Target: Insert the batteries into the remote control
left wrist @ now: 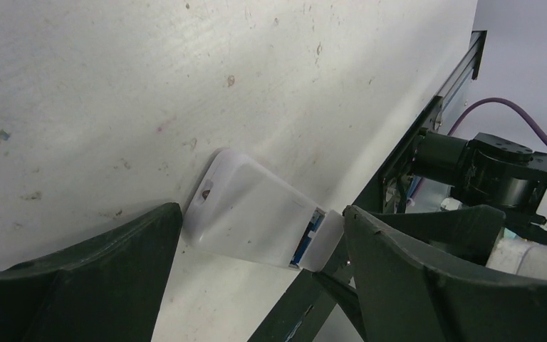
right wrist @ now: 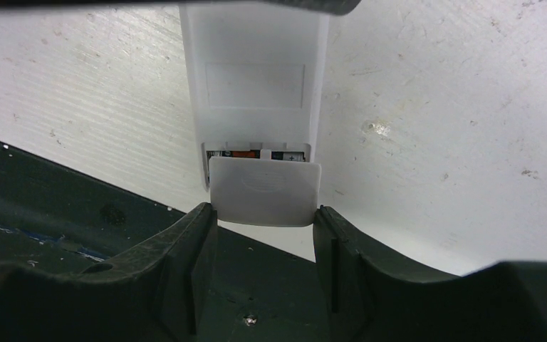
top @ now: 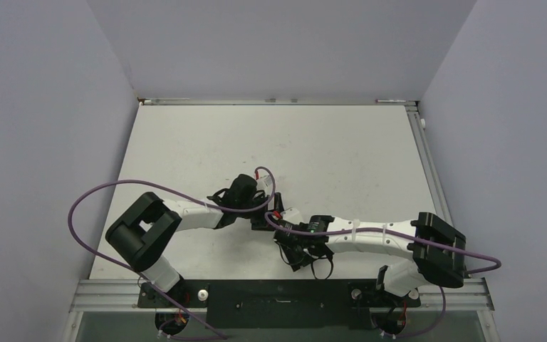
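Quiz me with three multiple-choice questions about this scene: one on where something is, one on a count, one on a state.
1. Where is the remote control?
A) lifted in the air
B) lying back-up on the table
C) standing on its end

2. How many batteries show in its open bay?
A) none
B) two
C) four

3. How is the small white cover placed?
A) fully shut over the bay
B) lying far from the remote control
C) partly slid on, between the fingers of the right tool

Answers:
1 A, its plain white back faces up and it is held up off the table.
2 B, two labelled ends sit side by side in the gap.
3 C, a gap shows between the cover and the rest of the back, with the batteries visible in it.
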Robot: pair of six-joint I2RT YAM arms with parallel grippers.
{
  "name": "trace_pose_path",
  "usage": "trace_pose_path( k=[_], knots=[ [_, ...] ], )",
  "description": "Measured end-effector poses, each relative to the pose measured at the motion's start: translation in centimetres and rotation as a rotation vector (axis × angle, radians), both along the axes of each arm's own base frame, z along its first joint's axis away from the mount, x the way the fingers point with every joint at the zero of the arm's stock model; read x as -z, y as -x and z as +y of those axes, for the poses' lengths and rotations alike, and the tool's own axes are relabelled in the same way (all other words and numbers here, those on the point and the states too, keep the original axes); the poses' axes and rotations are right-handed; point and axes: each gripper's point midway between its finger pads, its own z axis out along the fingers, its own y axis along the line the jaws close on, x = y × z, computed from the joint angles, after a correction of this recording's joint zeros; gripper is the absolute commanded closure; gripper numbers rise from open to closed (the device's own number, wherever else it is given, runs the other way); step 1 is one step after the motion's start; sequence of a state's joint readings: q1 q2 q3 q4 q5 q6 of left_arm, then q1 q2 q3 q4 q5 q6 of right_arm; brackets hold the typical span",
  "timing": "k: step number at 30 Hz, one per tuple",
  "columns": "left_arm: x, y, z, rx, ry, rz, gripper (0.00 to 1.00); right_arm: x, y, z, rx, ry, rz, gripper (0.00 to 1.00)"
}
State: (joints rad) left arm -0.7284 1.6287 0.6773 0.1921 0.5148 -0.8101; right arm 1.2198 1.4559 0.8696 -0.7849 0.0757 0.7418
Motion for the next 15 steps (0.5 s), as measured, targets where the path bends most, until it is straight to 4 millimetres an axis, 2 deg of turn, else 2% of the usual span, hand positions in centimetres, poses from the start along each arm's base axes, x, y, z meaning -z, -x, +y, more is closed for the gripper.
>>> trace_pose_path(
  k=[6, 15],
  knots=[
    [-0.02, 0.87, 0.28, 0.004, 0.003, 0.005, 0.18, -0.06, 0.01, 0.27, -0.007, -0.004, 0.009, 0.72],
    [-0.06, 0.94, 0.29, 0.001, 0.004, 0.009, 0.15, -0.1, 0.04, 0.24, -0.019, -0.002, 0.012, 0.73]
  ],
)
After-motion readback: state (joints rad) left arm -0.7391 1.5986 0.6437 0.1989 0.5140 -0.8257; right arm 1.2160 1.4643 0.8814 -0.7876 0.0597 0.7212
